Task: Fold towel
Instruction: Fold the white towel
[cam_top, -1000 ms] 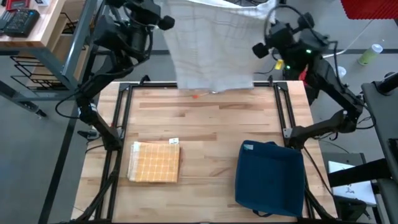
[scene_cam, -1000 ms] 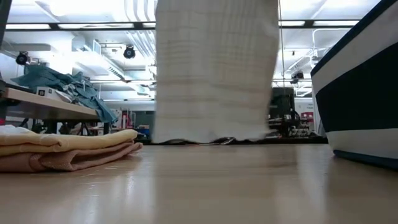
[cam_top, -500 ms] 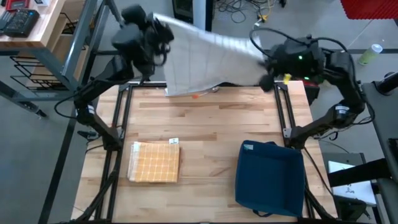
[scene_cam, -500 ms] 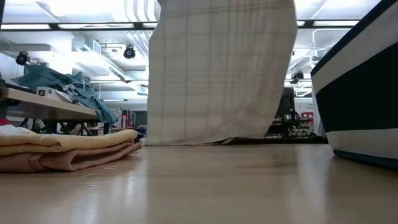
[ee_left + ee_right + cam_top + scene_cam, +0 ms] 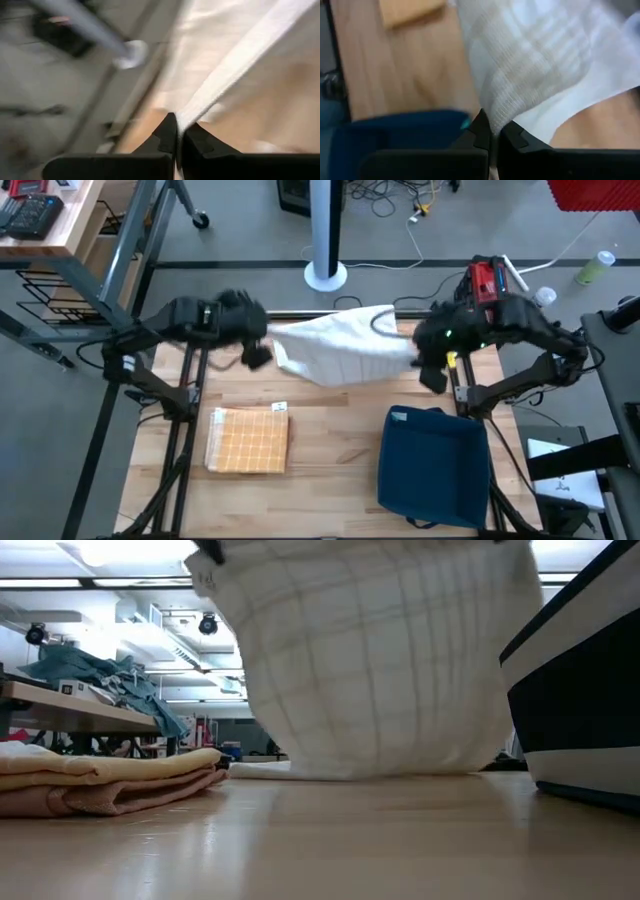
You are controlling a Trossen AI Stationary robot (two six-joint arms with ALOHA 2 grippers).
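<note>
So the white checked towel (image 5: 345, 352) is way lower now than a second ago. Back then both arms had it stretched up high past the far edge of the bench (image 5: 330, 430), hanging like a curtain with its bottom hem just grazing the wood. Now both arms have swung down and in over the far part of the bench, and the towel sags between them in a loose billow, with its lower part resting on the wood.

The left hand (image 5: 262, 345) is pinched together on the towel's left corner, out over the far-left part of the bench. In the left wrist view you can see its two dark fingers (image 5: 167, 134) pressed tight with the cloth edge running out from between them. The right hand (image 5: 420, 360) is clamped on the opposite corner, over the far-right part, just beyond the blue bin (image 5: 435, 465). Same deal in the right wrist view, fingers (image 5: 482, 127) closed with the weave bunched up right at the tips.

From the low view the towel (image 5: 375, 670) now bulges toward the camera and fills most of the middle, where before it hung flat.

The folded yellow towel (image 5: 248, 440) on the near-left of the bench and the blue bin on the near-right haven't budged.
</note>
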